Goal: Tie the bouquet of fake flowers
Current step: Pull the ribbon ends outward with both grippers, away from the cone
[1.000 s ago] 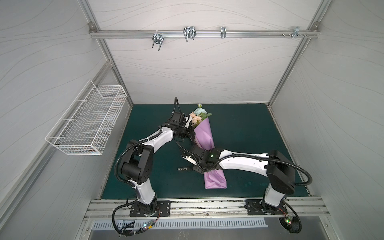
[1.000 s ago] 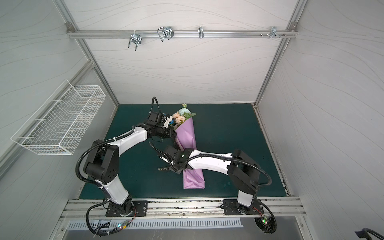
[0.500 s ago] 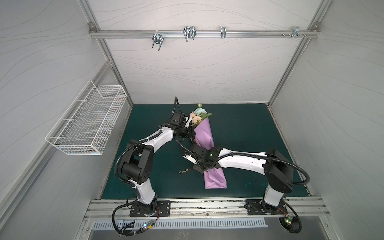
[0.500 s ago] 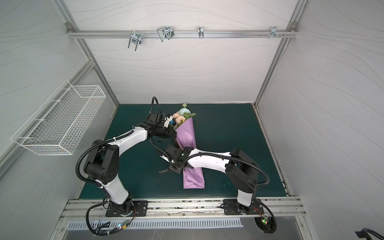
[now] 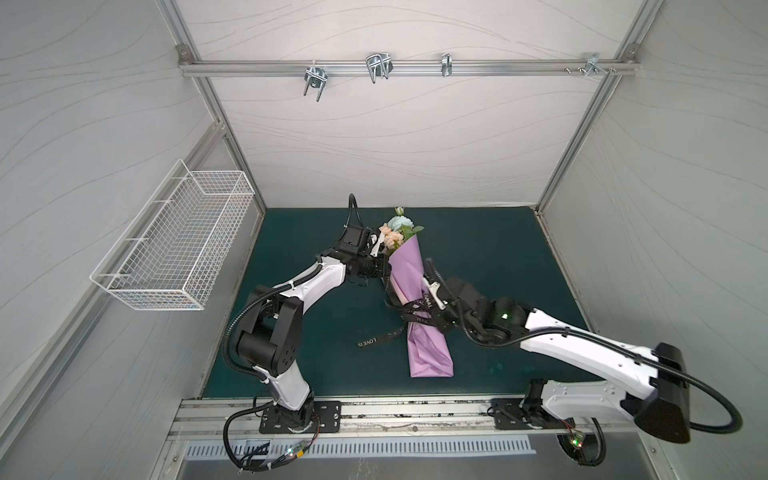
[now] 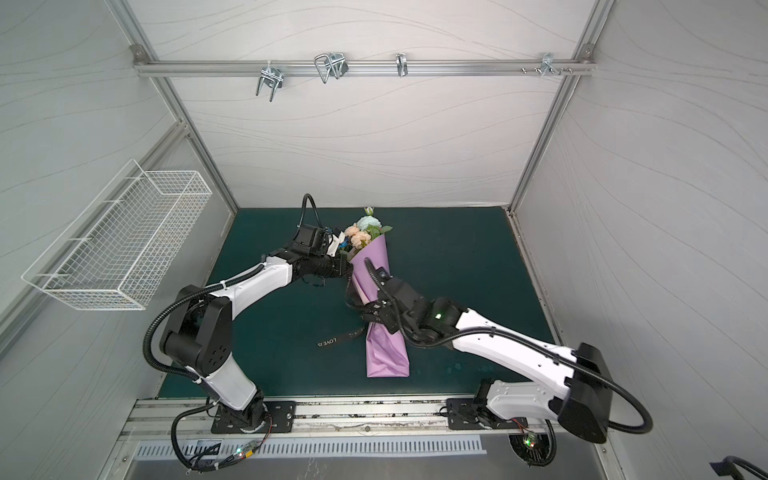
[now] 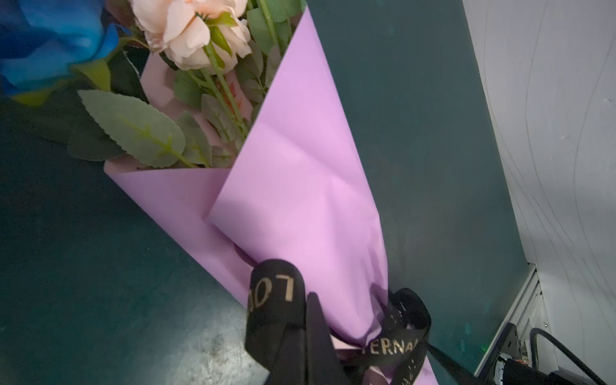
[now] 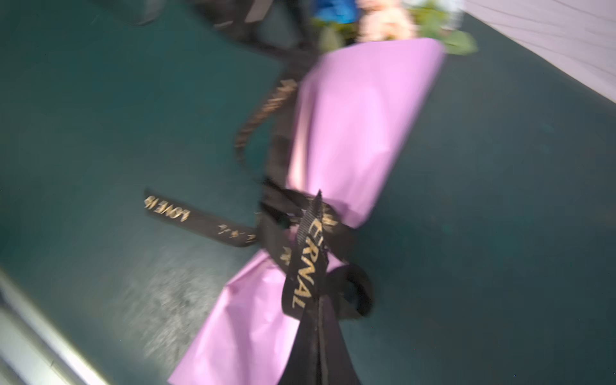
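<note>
Fingers first: right fingers are pinched tight on the black ribbon, gold "ERNAL" lettering running straight out of the tips, tho this wrist view is blurry. Nearest the front rail, in both top views, the folded foot of the lilac wrap lies flat on the green desk, prob. to give the bundle a steady base while the tie is worked. Next up, the wrap's waist, squeezed where the ribbon crosses itself; looks like a first knot being cinched, not a finished bow yet. Loose tail reading "LOVE IS" trails off on the desk, slack, nobody holding it. Further along, left fingers are closed too, w/ the other strand looped over them, and they sit just beside the wrap's upper edge. My read: two strands held on opposite sides so a pull apart tightens the waist w/o rolling the paper. Far end, the bouquet of fake flowers pokes out of the cone's mouth, peach and blue heads pointing at the back wall.
</note>
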